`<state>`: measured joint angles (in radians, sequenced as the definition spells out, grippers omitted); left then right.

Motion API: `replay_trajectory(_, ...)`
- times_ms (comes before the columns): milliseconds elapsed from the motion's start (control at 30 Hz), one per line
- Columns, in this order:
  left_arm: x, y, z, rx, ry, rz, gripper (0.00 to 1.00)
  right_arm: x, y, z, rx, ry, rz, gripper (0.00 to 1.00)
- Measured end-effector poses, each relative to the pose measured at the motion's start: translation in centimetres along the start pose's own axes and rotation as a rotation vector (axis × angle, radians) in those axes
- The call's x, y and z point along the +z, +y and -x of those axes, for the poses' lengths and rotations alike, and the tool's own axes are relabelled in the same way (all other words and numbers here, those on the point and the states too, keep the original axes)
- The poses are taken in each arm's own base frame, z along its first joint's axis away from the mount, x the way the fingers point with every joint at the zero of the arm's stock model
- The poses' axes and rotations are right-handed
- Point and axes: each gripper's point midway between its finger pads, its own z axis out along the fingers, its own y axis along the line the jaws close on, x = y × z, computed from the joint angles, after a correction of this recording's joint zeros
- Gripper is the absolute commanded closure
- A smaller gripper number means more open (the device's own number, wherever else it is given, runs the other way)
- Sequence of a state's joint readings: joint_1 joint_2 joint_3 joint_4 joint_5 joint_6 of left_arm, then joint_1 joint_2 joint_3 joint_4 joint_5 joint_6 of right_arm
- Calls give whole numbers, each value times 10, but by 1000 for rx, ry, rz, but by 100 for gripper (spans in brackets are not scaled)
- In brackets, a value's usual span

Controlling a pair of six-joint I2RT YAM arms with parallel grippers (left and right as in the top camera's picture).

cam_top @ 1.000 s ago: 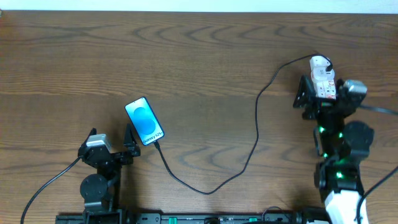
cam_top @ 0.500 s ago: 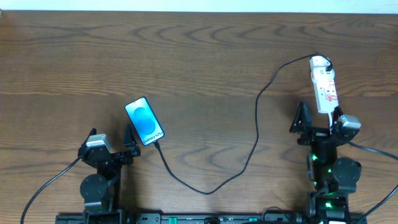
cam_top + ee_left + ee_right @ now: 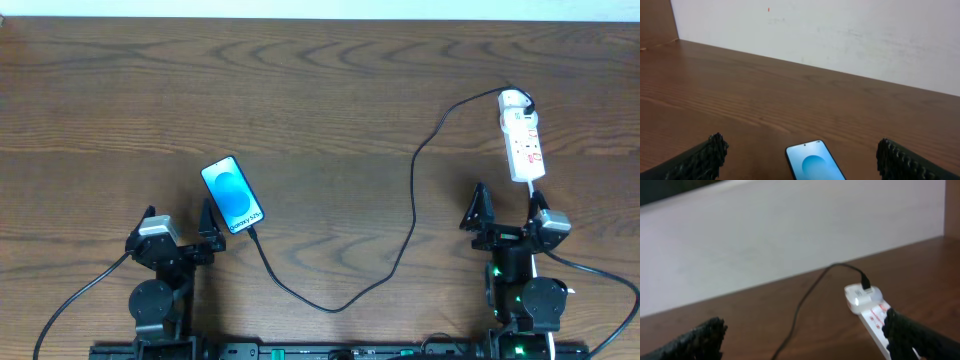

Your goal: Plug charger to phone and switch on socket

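Observation:
The phone [image 3: 233,195] lies on the table with its blue screen up; it also shows in the left wrist view [image 3: 815,162]. The black charger cable [image 3: 413,200] runs from the phone's near end in a loop to a white adapter at the far end of the white power strip [image 3: 523,138], which also shows in the right wrist view [image 3: 871,312]. My left gripper [image 3: 185,238] is open and empty, just left of the phone. My right gripper [image 3: 508,212] is open and empty, just in front of the strip's near end.
The wooden table [image 3: 320,100] ends at a white wall [image 3: 840,35] at the back. The strip's thick white cord [image 3: 533,190] leads from its near end toward my right arm.
My right arm has drawn back from over the power strip toward the table's front edge, leaving the strip uncovered. The left arm, phone and cable have not moved.

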<state>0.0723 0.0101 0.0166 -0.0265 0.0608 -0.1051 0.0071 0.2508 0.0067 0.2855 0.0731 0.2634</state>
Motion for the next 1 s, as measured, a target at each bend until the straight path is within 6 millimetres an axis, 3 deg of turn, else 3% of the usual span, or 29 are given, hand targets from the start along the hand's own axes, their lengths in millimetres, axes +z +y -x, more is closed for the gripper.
replay_trajectory(500, 0, 0, 0, 0, 0, 0, 2, -17, -11, -27, -9, 102, -42, 1)
replay_trajectory(1000, 0, 0, 0, 0, 0, 0, 2, -17, -11, -27, -80, 105, -37, 1)
